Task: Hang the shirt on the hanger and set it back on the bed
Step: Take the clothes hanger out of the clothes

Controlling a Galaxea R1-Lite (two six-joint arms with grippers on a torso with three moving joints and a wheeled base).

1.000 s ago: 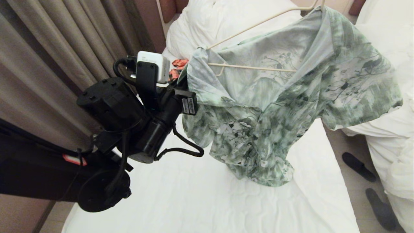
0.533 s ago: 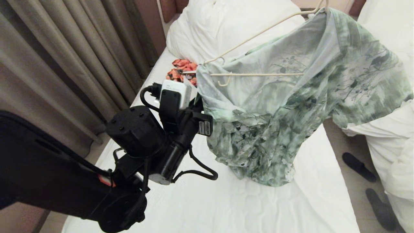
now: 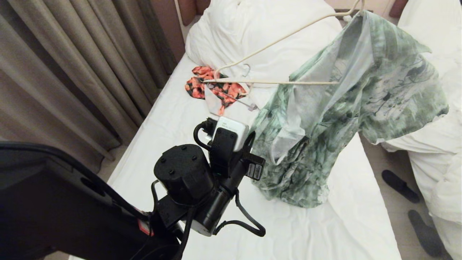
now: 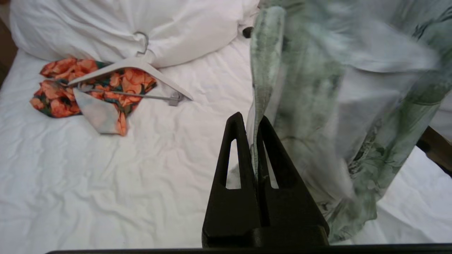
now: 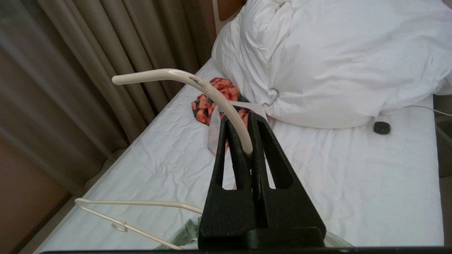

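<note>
— Beige curtains (image 3: pixel 72 65) hang down the left side, right? What fills the middle?

— Yes. Beside them runs the bed (image 3: pixel 202 119), its white sheet wrinkled, with a bunched white duvet (image 3: pixel 252 32) at the far end. A second white bed (image 3: pixel 433 151) lies to the right, and two dark slippers (image 3: pixel 400 186) sit on the floor between them.

— Where is the shirt?

— The shirt (image 3: pixel 361 108) hangs in the air above the bed, right of centre. Its right shoulder sits over the right end of the hanger (image 3: pixel 274 82); the rest sags down and its lowest folds seem to touch the sheet. The left end of the hanger is bare.

— And the arms?

— The left claw (image 4: pixel 251 141) is clenched on an edge of the shirt, low and near the middle of the bed. The right claw (image 5: pixel 239 141) is clenched on the hanger's hook, holding it up; in the head view that claw is out of sight past the top edge.

— Anything else on the sheet?

— An orange-red floral garment (image 3: pixel 205 86) lies at the far left near the duvet, under a broad white hanger (image 4: pixel 134 67) with a metal hook. A small dark round object (image 5: pixel 382 127) rests by the duvet's edge.
</note>
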